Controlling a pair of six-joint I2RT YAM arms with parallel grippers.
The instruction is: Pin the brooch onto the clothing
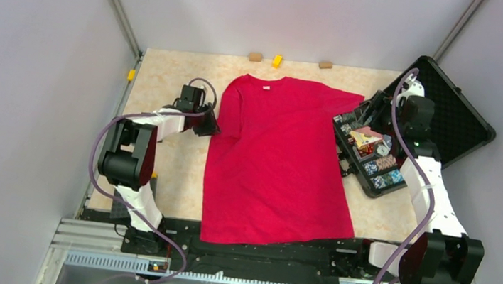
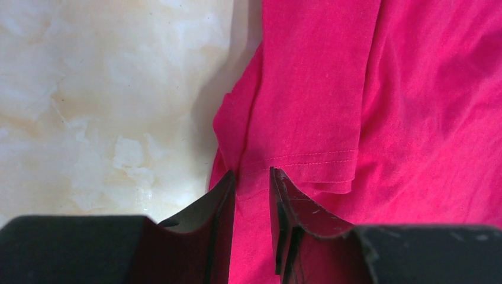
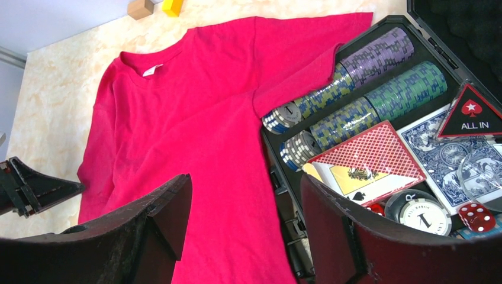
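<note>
The red shirt (image 1: 274, 166) lay flat on the surface (image 2: 89, 89). The left end effector (image 2: 251, 177) was almost shut and was at the sleeve edge. The right end effector (image 3: 245, 225) was wide open and held nothing. Just to its right sat a black case (image 3: 456, 23), full of chips (image 3: 379, 53), cards (image 3: 367, 154) and a red dice (image 3: 475, 216). The shirt's other sleeve lay over the case edge. I could not spot the brooch.
</note>
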